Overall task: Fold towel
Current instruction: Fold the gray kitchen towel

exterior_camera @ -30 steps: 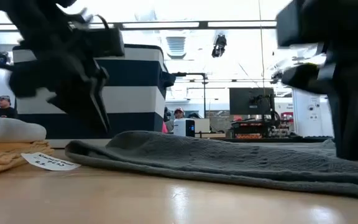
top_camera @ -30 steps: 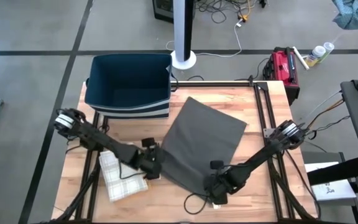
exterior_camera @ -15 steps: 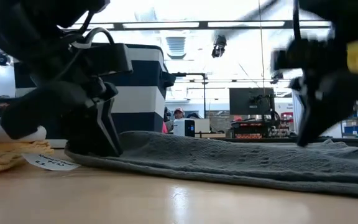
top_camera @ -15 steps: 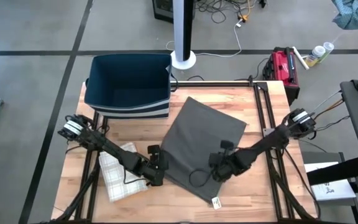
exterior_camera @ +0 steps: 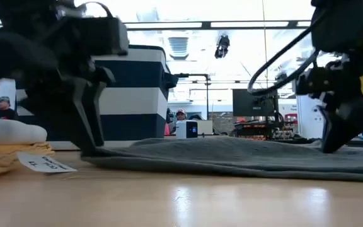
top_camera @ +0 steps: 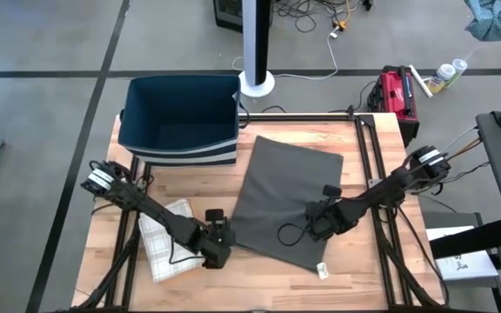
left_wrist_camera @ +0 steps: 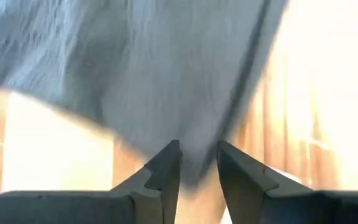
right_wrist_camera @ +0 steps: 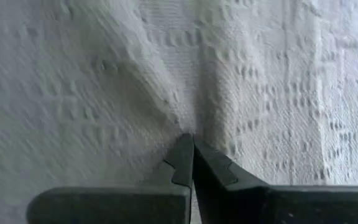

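A dark grey towel (top_camera: pixel 285 204) lies spread flat on the wooden table, with a white tag (top_camera: pixel 322 271) at its near corner. My left gripper (top_camera: pixel 218 249) stands over the towel's near-left corner, fingers pointing down, slightly open. My right gripper (top_camera: pixel 320 224) is on the towel's near-right part, shut, with creases running to its tips (right_wrist_camera: pixel 190 140). In the low view the towel (exterior_camera: pixel 232 157) lies flat between the left gripper (exterior_camera: pixel 88 146) and the right gripper (exterior_camera: pixel 329 146). My left gripper has the towel's near-left corner (left_wrist_camera: pixel 194 149) between its two open fingers (left_wrist_camera: pixel 166 171), coming from above. The corner stays on the table and the cloth beyond it lies flat. My right gripper meets the towel's top surface (right_wrist_camera: pixel 166 106) inside its near-right edge with shut fingertips (right_wrist_camera: pixel 182 155), slanting down from the right. Creases gather at the tips, as of a small pinched pucker. The towel stays flat on the table.
A navy bin with white stripes (top_camera: pixel 181 117) stands at the table's far left. A folded checked cream cloth (top_camera: pixel 168 245) lies near the left gripper, seen in the low view as a cloth (exterior_camera: pixel 5 154) with a label (exterior_camera: pixel 43 164). Bare wood (top_camera: pixel 259 287) runs along the near edge.
My left gripper moved toward the near edge with the towel's left corner. My right gripper left the towel's near corner and moved toward the far right, onto the cloth. The towel turned on the table: its near corner with the tag swung right and its sides now run nearly square.
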Motion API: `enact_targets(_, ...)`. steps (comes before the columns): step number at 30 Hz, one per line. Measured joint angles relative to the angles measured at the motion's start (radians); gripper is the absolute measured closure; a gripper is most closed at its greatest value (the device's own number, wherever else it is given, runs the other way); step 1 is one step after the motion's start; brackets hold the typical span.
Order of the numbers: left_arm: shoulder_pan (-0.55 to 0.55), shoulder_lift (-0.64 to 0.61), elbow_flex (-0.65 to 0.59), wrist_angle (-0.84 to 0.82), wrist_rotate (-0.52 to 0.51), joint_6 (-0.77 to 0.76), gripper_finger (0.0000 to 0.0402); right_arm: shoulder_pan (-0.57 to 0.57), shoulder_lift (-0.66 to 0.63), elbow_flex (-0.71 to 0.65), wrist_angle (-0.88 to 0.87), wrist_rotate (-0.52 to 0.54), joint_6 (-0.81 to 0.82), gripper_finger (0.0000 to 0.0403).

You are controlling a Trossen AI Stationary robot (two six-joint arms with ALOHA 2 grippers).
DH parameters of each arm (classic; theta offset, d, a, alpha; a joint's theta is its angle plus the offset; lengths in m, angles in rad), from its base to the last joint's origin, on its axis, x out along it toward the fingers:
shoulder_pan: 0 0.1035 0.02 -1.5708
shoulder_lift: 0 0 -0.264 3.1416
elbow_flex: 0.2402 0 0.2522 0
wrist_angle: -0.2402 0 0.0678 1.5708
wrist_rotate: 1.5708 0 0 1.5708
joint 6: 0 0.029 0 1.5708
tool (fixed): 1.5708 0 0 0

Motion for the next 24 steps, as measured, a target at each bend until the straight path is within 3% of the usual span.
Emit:
enact_targets(4,-0.031,-0.004,0.058,-0.061,-0.008,-0.009,0.0296,0.000,-0.073,-0.004,-0.030,0.015,-0.002,0.0403)
enact_targets(8,-0.060,-0.005,0.076,-0.022,-0.062,0.011,0.0288,0.001,-0.127,-0.008,-0.019,0.025,0.001,0.0403)
enact_targets(14,-0.066,-0.006,0.016,-0.002,-0.174,0.064,0.0278,0.001,-0.153,-0.008,0.016,0.032,0.000,0.0403)
enact_targets(24,-0.063,0.008,-0.088,0.232,-0.188,0.176,0.0267,0.001,-0.146,-0.008,0.047,0.033,-0.004,0.0403)
